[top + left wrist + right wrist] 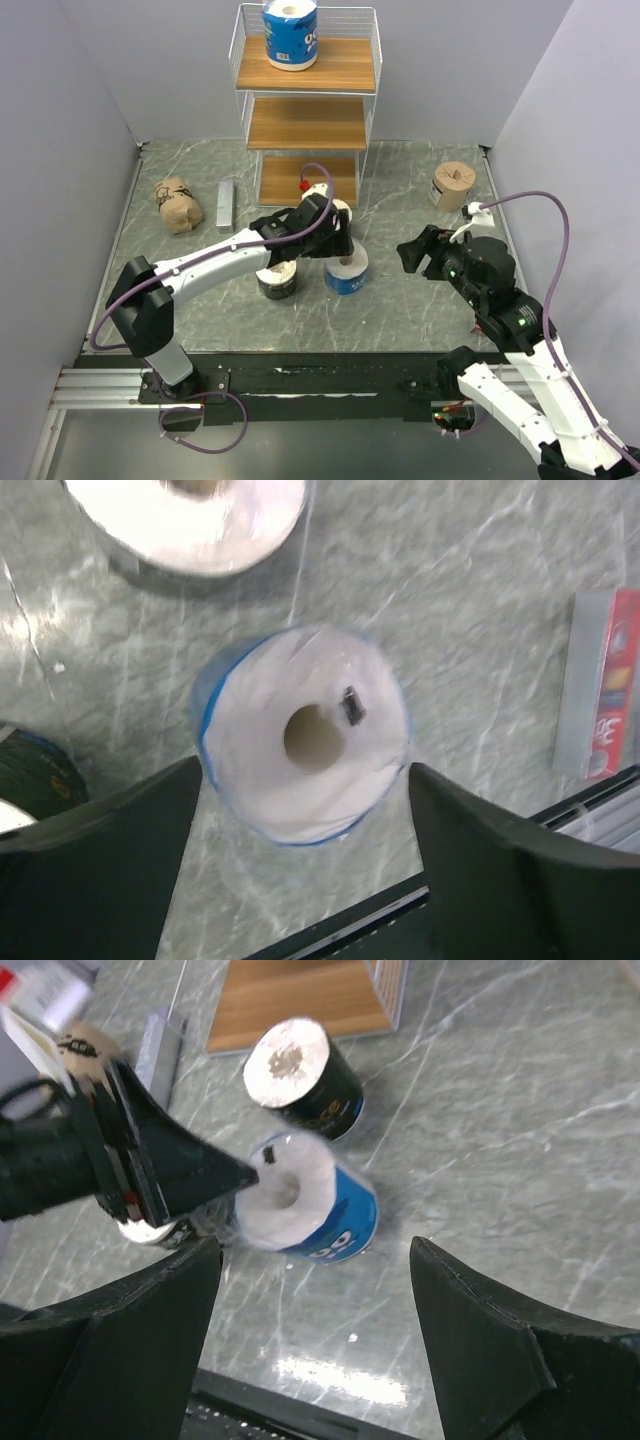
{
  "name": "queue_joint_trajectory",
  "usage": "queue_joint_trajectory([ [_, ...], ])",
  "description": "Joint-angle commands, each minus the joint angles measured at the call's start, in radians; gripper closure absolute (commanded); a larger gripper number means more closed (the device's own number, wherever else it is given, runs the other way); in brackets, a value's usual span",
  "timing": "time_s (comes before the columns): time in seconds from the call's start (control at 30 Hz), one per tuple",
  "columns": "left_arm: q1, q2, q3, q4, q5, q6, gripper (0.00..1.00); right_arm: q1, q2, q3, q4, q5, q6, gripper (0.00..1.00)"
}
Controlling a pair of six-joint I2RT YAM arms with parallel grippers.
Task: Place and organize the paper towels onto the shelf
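Note:
A blue-and-white paper towel roll (347,272) (305,735) (305,1205) stands upright on the table in front of the shelf (310,125). My left gripper (338,243) (305,770) hovers over it, open, one finger on each side of the roll's top. Another blue-and-white roll (290,35) stands on the shelf's top tier. A black roll (277,281) (35,780) stands left of the gripper. A second black roll (305,1080) (190,515) stands just behind it. One tan roll (455,185) stands at the right and another (178,205) lies at the left. My right gripper (420,255) (315,1250) is open and empty, right of the blue roll.
A flat grey metal bar (225,205) (160,1045) lies left of the shelf. A small red packet (305,185) (605,695) sits by the table's front edge. Grey walls close in both sides of the table.

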Motion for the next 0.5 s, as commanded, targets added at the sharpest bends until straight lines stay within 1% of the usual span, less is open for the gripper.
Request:
queue_joint_trajectory([
  [0.0,0.006,-0.060,0.093,-0.019,-0.080,0.033,0.04,-0.002,0.055,-0.018,0.060,-0.069,0.043,0.18],
  [0.03,0.020,-0.086,0.094,-0.034,-0.088,0.041,0.01,-0.001,0.067,-0.023,0.066,-0.072,0.046,0.18],
  [0.07,0.027,-0.103,0.094,-0.042,-0.097,0.056,0.01,-0.001,0.097,-0.026,0.074,-0.076,0.048,0.18],
  [0.13,0.064,-0.164,0.082,-0.054,-0.105,0.093,0.01,-0.001,0.131,-0.037,0.100,-0.101,0.058,0.18],
  [0.17,0.078,-0.193,0.058,-0.055,-0.120,0.110,0.03,0.001,0.176,-0.037,0.109,-0.104,0.063,0.18],
  [0.2,0.092,-0.222,0.038,-0.052,-0.132,0.128,0.04,-0.001,0.199,-0.040,0.126,-0.145,0.072,0.18],
  [0.23,0.125,-0.291,0.015,-0.045,-0.151,0.169,0.03,0.001,0.246,-0.038,0.131,-0.153,0.077,0.18],
  [0.3,0.151,-0.367,-0.080,-0.006,-0.220,0.220,0.03,0.004,0.288,-0.040,0.163,-0.165,0.080,0.16],
  [0.33,0.174,-0.441,-0.117,0.009,-0.253,0.263,0.04,0.004,0.324,-0.040,0.172,-0.159,0.086,0.15],
  [0.37,0.179,-0.477,-0.181,0.018,-0.289,0.283,0.04,0.005,0.341,-0.041,0.183,-0.155,0.087,0.14],
  [0.4,0.185,-0.509,-0.212,0.032,-0.354,0.300,0.04,0.007,0.358,-0.044,0.195,-0.156,0.081,0.13],
  [0.43,0.190,-0.569,-0.241,0.038,-0.378,0.332,0.04,0.008,0.397,-0.043,0.218,-0.159,0.080,0.13],
  [0.47,0.188,-0.595,-0.293,0.043,-0.402,0.347,0.04,0.008,0.420,-0.037,0.223,-0.159,0.081,0.13],
])
